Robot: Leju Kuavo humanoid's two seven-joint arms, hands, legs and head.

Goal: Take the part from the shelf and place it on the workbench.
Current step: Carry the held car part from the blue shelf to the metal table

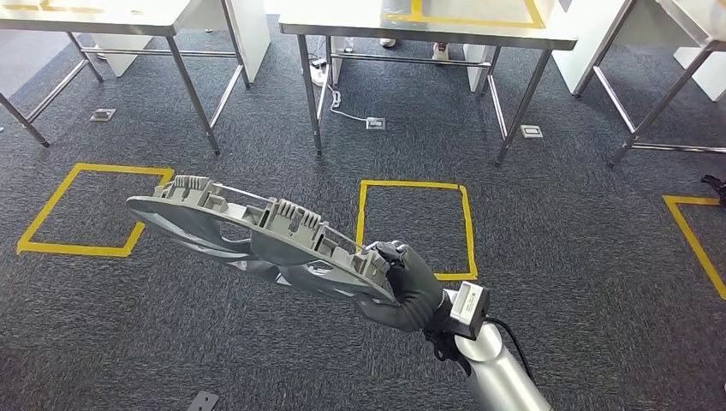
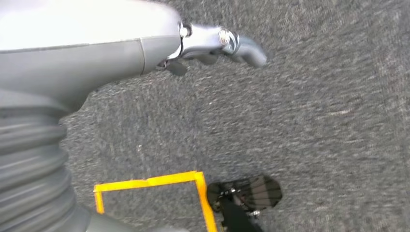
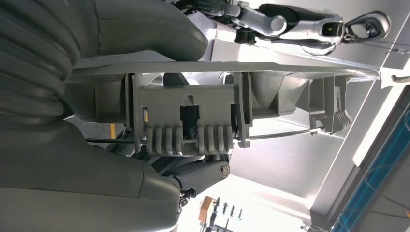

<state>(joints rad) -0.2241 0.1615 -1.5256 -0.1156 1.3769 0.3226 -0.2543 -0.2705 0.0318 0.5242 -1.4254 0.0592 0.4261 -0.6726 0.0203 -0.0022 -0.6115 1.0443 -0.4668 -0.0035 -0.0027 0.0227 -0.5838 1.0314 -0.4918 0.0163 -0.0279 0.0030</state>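
Where our head view looks down at the carpet, our right hand (image 1: 409, 287) grips one end of the part (image 1: 257, 229), a long grey ribbed casting that reaches out tilted to the left over the floor. Its underside is partly in view. Ahead stand steel workbenches (image 1: 428, 26), cut off at the upper edge, and yellow tape squares (image 1: 415, 227) mark the carpet between them and us. From our left wrist, the left hand (image 2: 212, 46) hangs over carpet; we see the thumb and little of the fingers, so we cannot tell how it is set. From our right wrist, the part (image 3: 212, 116) sits clamped between thumb and fingers, blocking much behind it.
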